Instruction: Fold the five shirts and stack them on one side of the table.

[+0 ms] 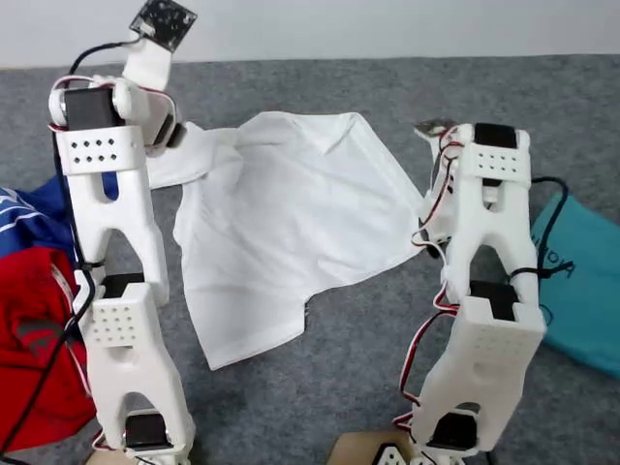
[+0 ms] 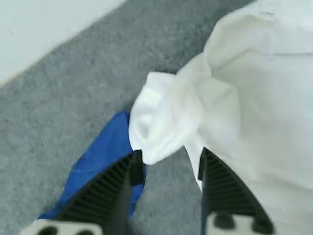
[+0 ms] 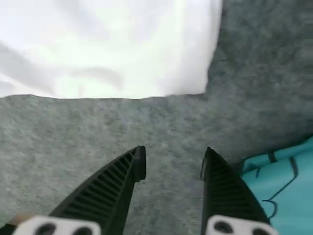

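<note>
left claw parted, sleeve well below tips, upper left of high view | right claw parted over worktop beside hem | white shirt centre, probably light, limp: pinch sleeve and hem corners

White shirt: thin cloth, matt, softly creased.
Worktop: grey felt-like covering, rough, matt.
Left tool, right tool: black plastic fingers, ribbed inner faces, dull sheen; white plastic bases.
Blue shirt beside left tool, teal shirt beside right tool: smooth matt cloth.
</note>
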Controlling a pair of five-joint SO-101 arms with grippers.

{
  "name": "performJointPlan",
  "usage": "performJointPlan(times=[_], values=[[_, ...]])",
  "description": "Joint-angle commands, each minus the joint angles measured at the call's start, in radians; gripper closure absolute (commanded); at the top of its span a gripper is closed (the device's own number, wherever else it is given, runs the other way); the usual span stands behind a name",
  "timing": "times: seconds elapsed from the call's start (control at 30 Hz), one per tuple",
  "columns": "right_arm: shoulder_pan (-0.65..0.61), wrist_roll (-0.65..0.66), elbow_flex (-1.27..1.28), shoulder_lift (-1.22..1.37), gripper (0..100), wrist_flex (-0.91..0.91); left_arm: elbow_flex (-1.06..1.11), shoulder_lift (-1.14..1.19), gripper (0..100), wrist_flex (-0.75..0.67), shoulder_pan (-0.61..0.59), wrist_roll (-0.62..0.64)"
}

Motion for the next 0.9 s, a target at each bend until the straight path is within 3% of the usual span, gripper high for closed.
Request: performJointPlan(times=[0.0,0.2,0.43,0.87], values=[[-0.036,-0.057,-0.054,-0.018,79.5,0.025,0.012,-0.049,81,0.029,-0.018,0.008],[-0.079,-0.160,-0.054,-0.005,70.4,-0.108,0.113,-0.080,81,0.028,-0.018,0.002],[-0.096,-0.167,-0.054,0.050,70.2,-0.266,0.154,-0.077,81,0.026,-0.023,0.000],[-0.096,-0.215,-0.054,0.199,70.3,-0.314,0.154,-0.075,81,0.026,-0.025,0.000]])
